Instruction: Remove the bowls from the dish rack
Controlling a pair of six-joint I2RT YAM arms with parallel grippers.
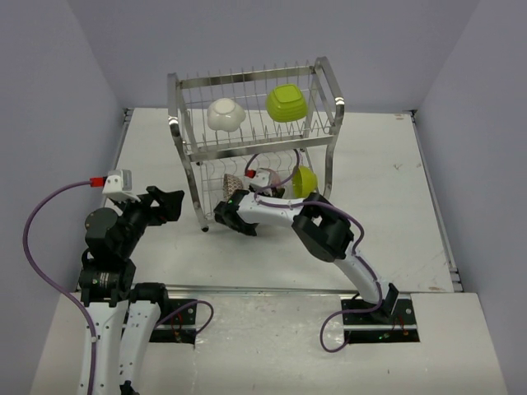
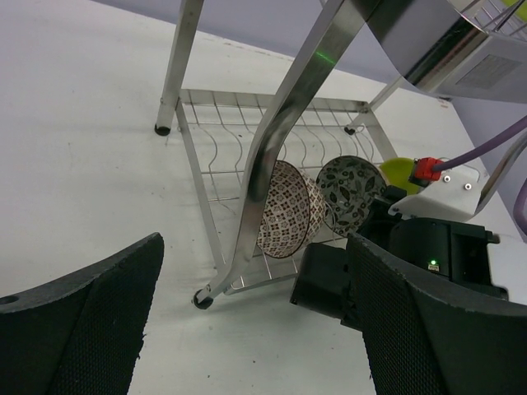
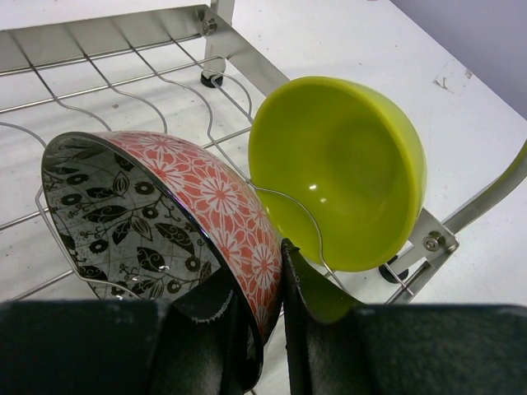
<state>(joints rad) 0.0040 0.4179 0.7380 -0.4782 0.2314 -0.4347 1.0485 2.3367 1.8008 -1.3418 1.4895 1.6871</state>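
Observation:
The chrome dish rack (image 1: 174,123) stands mid-table. Its top tier holds a white bowl (image 1: 224,114) and a squarish lime bowl (image 1: 286,103). On the bottom tier stand a brown-patterned bowl (image 2: 288,210), a bowl with red flowers outside and black leaves inside (image 3: 206,197), and a round lime bowl (image 3: 338,173). My right gripper (image 3: 259,280) reaches into the bottom tier and is shut on the rim of the red-flowered bowl, one finger inside it and one outside. My left gripper (image 2: 255,329) hangs open and empty over the table, left of the rack's front left foot (image 2: 202,299).
The right forearm (image 1: 272,212) lies across the rack's front. Thin wire dividers (image 3: 305,216) separate the held bowl from the round lime one. Bare white table (image 1: 387,189) spreads to the right of the rack, bounded by grey walls.

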